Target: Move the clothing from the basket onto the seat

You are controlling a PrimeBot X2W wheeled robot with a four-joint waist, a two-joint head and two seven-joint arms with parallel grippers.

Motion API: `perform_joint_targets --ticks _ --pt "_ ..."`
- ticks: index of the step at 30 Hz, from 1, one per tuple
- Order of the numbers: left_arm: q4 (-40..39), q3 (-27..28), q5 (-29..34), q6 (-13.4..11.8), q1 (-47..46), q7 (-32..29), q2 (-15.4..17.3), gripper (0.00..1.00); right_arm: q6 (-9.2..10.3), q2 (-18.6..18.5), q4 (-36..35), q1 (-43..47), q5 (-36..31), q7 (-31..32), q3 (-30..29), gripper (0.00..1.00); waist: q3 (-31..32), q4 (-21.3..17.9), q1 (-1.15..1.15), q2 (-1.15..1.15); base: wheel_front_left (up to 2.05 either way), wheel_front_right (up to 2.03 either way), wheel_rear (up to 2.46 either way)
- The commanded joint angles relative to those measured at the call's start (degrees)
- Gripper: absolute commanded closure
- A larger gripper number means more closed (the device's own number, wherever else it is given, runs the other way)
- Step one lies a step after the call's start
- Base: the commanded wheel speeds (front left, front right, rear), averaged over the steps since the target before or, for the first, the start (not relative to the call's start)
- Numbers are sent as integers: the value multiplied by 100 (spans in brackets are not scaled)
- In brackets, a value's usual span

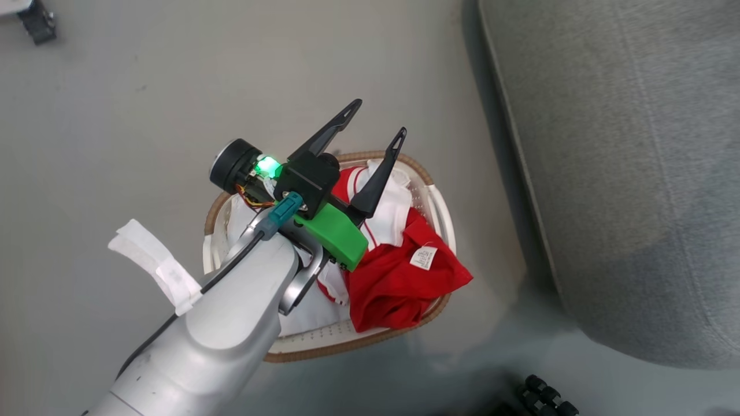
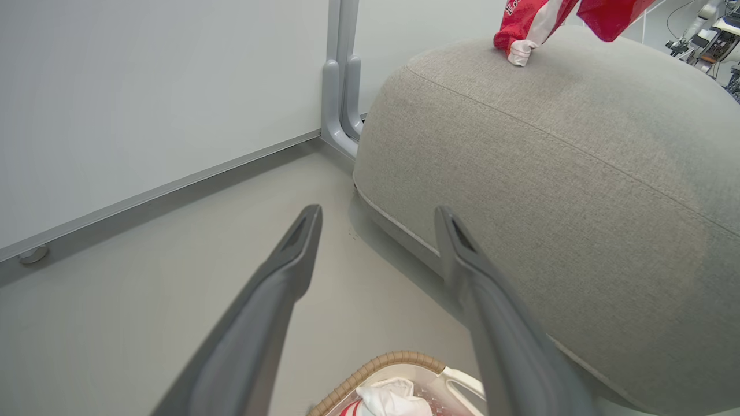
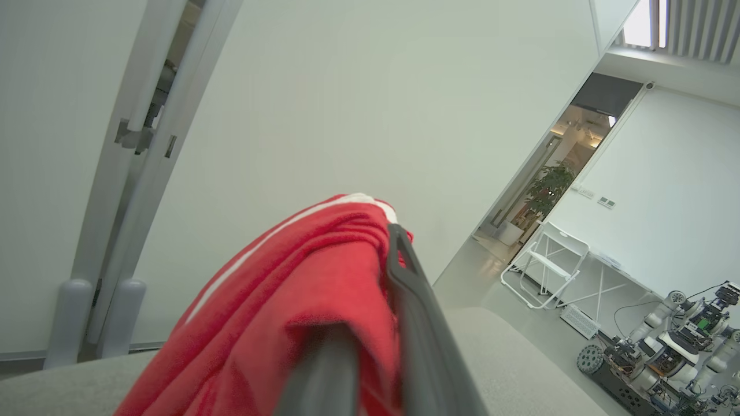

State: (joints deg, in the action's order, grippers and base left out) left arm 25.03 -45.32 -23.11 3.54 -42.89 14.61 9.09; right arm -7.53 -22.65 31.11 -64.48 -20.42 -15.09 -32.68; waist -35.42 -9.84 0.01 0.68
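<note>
The white basket (image 1: 354, 343) with a brown rim stands on the grey floor, left of the big grey seat (image 1: 624, 173). Red and white clothing (image 1: 399, 277) lies heaped in it, one corner draped over the rim. My left gripper (image 1: 376, 121) hovers open above the basket's far edge, nothing between its fingers; its wrist view shows the gripper (image 2: 378, 212), the basket rim (image 2: 376, 364) and the seat (image 2: 549, 173). My right gripper (image 3: 381, 242) is shut on a red garment (image 3: 300, 300) above the seat (image 3: 520, 358). That garment (image 2: 537, 17) hangs with its white cuff touching the seat top.
A white wall panel (image 2: 144, 104) and a grey post (image 2: 341, 86) stand behind the seat. Black wheels (image 1: 546, 396) show at the lower edge. A white folding chair (image 3: 543, 260) and another robot (image 3: 665, 346) stand farther off in the room.
</note>
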Motion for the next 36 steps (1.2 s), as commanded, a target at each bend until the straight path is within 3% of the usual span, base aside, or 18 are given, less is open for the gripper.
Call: perform_joint_targets --ticks 1,7,14,15,17,18,27,36 --pt "-37 9 66 -26 -78 -27 73 0 8 8 161 185 -70 -12 -100 100 -437 333 -1 -68 0 0 0" --pt "-205 16 31 -108 29 -60 189 0 8 306 763 543 -339 -13 -583 100 -609 346 -1 -68 0 0 0" --pt "-254 35 -45 -164 102 -93 301 0 8 601 1021 860 -509 -13 -707 100 -531 166 -1 -68 0 0 0" --pt "-251 32 -44 -159 114 -98 312 0 8 626 1005 884 -492 -13 -716 92 -504 146 -1 -68 0 0 0" --pt "-239 29 -64 -161 143 -105 330 0 8 680 938 964 -468 -13 -703 51 -437 109 -1 -68 0 0 0" --pt "-234 29 -77 -165 155 -101 334 0 8 711 897 1034 -456 -13 -688 0 -397 91 -1 -68 0 0 0" --pt "-107 191 -242 -238 369 17 279 0 8 1136 534 1765 -300 -13 -449 0 116 56 -1 -68 0 0 0" --pt "-117 733 -254 -323 873 58 199 0 8 1233 127 2270 -63 -12 70 0 985 225 -1 -68 0 0 0"
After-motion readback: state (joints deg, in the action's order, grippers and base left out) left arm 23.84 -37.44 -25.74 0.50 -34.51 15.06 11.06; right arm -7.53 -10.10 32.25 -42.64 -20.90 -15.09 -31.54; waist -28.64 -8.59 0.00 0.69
